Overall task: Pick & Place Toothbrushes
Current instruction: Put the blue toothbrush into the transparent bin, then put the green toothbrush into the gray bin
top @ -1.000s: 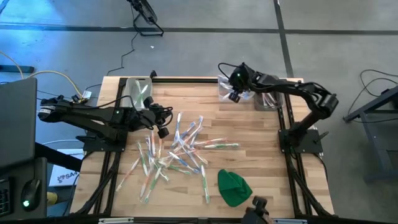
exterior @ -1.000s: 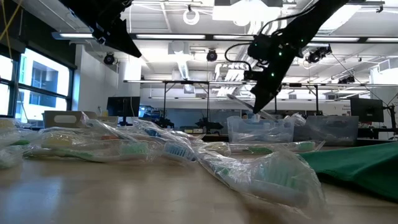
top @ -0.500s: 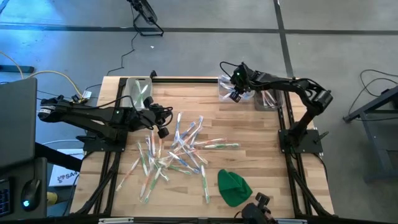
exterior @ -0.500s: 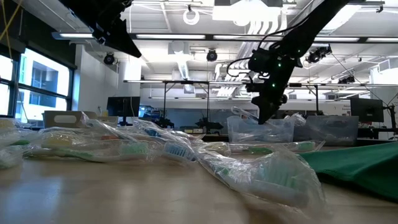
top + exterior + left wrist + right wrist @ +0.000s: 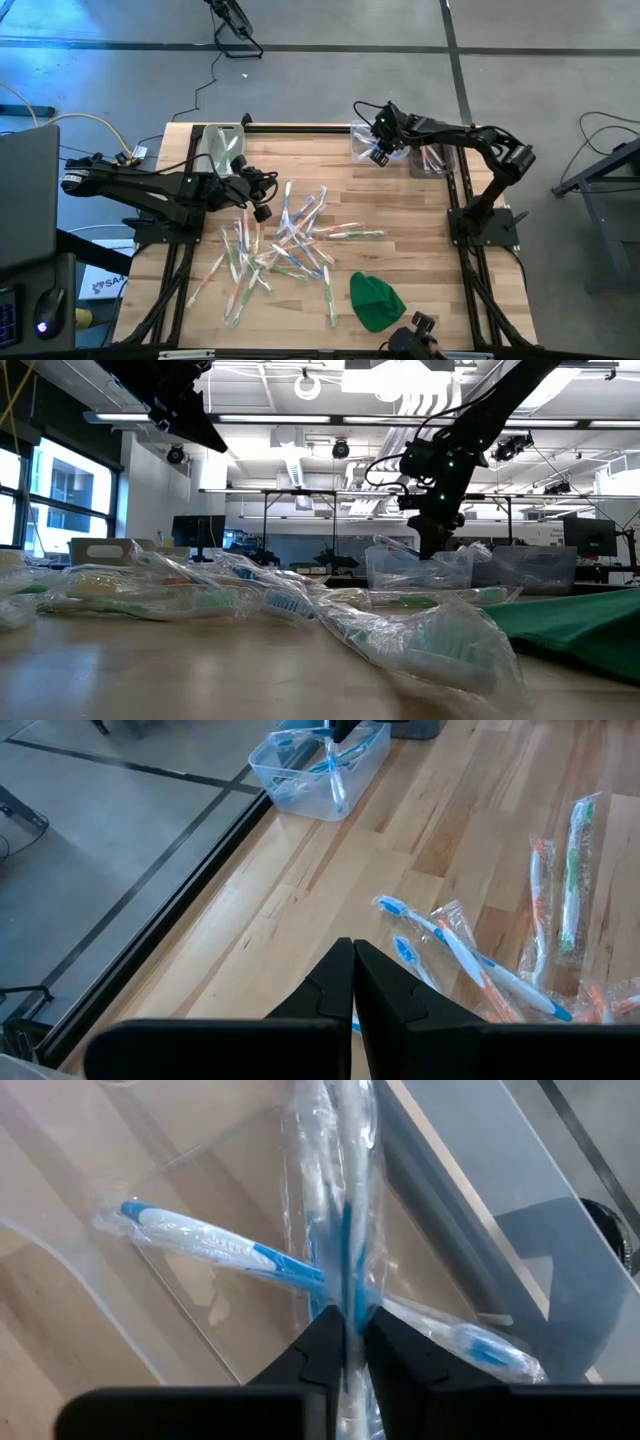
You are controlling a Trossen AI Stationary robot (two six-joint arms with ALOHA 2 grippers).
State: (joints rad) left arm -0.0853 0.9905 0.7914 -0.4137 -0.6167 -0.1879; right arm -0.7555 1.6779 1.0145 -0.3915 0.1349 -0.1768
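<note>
Many wrapped toothbrushes (image 5: 285,240) lie loose in a pile on the middle of the wooden table (image 5: 420,230). My right gripper (image 5: 378,152) reaches down into a clear bin (image 5: 362,142) at the far edge and is shut on a blue toothbrush (image 5: 345,1200) in clear wrap. A second blue toothbrush (image 5: 215,1245) lies flat on the floor of that bin. My left gripper (image 5: 353,960) hangs shut above the table, left of the pile, with nothing in it. My right gripper pinches the wrapped blue toothbrush between its two fingers (image 5: 322,1338), at a blue stretch of the handle (image 5: 347,1295). The fingers slant steeply down from above and lie along it. The brush stands nearly upright, its lower end (image 5: 337,802) down inside the bin.
Another clear bin (image 5: 430,160) with brushes stands right of the first, and a third (image 5: 222,145) at the far left. A green cloth lump (image 5: 375,300) lies near the front edge. Bare wood shows between the pile and the far bins.
My right gripper has sunk toward the clear bin and tipped to a steeper slant, carrying the blue toothbrush, whose lower end now stands inside the bin. It has kept still over the last half second.
</note>
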